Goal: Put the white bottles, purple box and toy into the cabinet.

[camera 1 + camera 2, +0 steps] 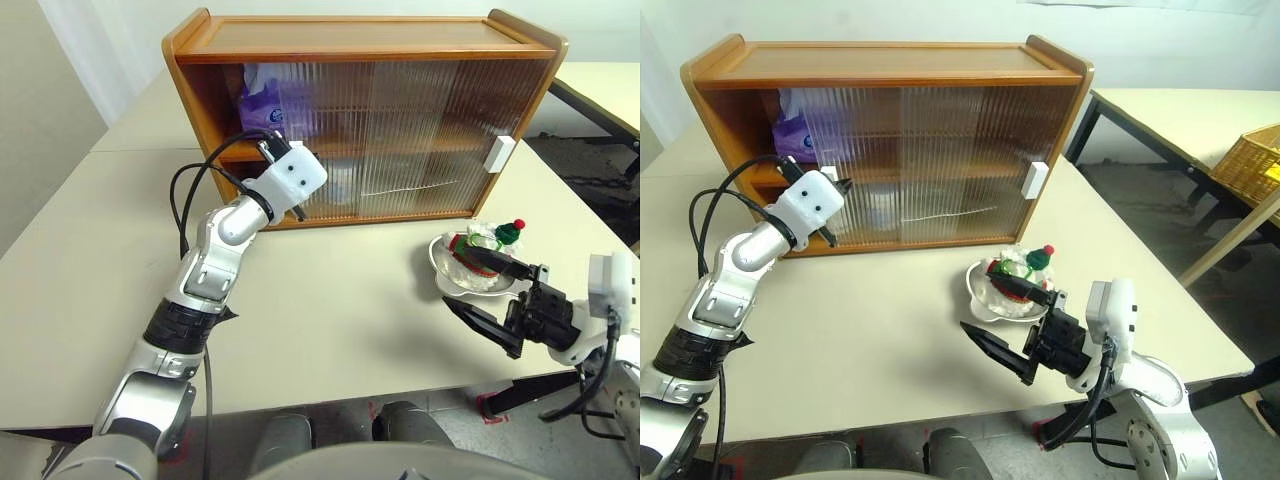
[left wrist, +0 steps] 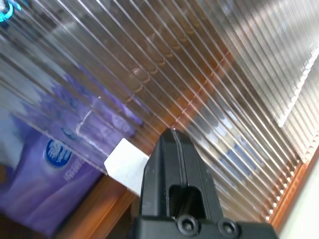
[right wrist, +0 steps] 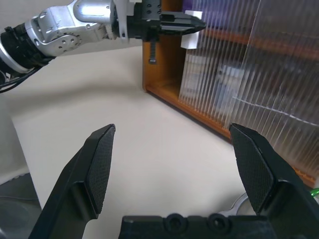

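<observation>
Left claw (image 2: 174,144), fingers pressed together, tips at the cabinet's (image 1: 360,40) ribbed sliding door (image 1: 400,140) beside its white handle (image 2: 127,164). Behind that door, the purple box (image 2: 45,194) with a blue round logo sits on the upper shelf. Right claw (image 1: 492,290) gapes wide over the surface (image 1: 330,320), just beside the toy (image 1: 490,243) in its dish (image 1: 980,290).

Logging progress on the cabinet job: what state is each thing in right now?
Reddish-brown wooden cabinet: ribbed sliding doors nearly shut, gap at its left end.
Lavender tissue pack: on the upper shelf.
White plush toy: outside, on its silver dish.
Left gripper: fingers shut, at the left door's white handle.
Right gripper: fingers open, empty.
</observation>
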`<action>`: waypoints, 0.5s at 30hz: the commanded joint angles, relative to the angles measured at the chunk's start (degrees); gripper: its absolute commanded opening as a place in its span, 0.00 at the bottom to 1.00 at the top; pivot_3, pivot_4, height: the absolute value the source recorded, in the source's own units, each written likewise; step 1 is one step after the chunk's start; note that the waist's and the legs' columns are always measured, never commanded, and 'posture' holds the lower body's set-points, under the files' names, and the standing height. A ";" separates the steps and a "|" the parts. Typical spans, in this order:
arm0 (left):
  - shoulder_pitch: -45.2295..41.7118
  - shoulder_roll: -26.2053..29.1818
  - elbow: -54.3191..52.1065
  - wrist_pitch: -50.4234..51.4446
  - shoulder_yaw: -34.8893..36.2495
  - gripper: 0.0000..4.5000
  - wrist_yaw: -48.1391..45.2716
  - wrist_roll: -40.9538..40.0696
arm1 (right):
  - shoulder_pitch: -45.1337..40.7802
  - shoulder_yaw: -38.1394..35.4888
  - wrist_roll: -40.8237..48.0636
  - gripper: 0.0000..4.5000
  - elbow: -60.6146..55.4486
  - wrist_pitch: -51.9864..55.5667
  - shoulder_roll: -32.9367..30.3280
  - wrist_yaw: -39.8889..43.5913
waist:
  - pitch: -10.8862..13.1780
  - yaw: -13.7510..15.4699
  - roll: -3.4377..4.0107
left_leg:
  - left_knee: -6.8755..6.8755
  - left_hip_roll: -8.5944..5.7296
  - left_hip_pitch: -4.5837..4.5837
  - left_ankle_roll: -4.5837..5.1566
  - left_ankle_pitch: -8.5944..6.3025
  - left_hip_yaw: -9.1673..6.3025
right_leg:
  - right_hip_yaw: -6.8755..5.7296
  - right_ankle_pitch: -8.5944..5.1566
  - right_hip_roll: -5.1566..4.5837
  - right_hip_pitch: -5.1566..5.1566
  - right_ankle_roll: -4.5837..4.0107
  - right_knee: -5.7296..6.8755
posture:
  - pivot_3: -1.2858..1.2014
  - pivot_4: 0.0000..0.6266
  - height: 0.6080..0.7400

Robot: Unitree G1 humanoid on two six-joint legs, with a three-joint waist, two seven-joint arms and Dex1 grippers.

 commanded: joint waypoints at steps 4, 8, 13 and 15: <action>1.69 2.17 -0.31 2.28 3.51 0.01 0.44 -0.17 | -0.41 -0.48 0.64 1.00 0.79 -0.55 0.40 0.34 | 0.01 0.45 0.00 | -0.06 0.00 0.00 -0.05 0.03 -0.04 | -0.02 0.09 0.00 -0.01 -0.17 0.00 | 0.54 0.00 1.00; 2.16 2.96 -1.01 2.45 4.02 0.01 0.30 -0.36 | -0.66 -0.32 1.68 1.00 0.17 -0.11 0.74 0.34 | 0.01 0.69 -0.01 | -0.10 0.01 0.00 -0.08 0.05 -0.04 | -0.01 0.09 0.00 -0.04 -0.19 0.00 | 0.54 0.00 1.00; 3.13 3.94 -1.92 2.91 4.81 0.01 0.48 -0.43 | -0.86 0.04 1.69 1.00 -0.17 0.19 0.54 -0.02 | 0.03 0.95 -0.04 | -0.36 0.00 0.02 -0.16 0.14 -0.02 | 0.00 0.09 0.00 -0.10 -0.25 -0.01 | 0.54 0.00 1.00; 3.49 4.30 -2.33 3.11 5.26 0.01 0.55 -0.50 | -0.87 0.15 1.67 1.00 -0.23 0.30 0.44 -0.07 | 0.03 1.10 -0.04 | -0.51 0.00 0.04 -0.21 0.20 -0.02 | 0.00 0.10 -0.01 -0.14 -0.33 -0.01 | 0.54 0.00 1.00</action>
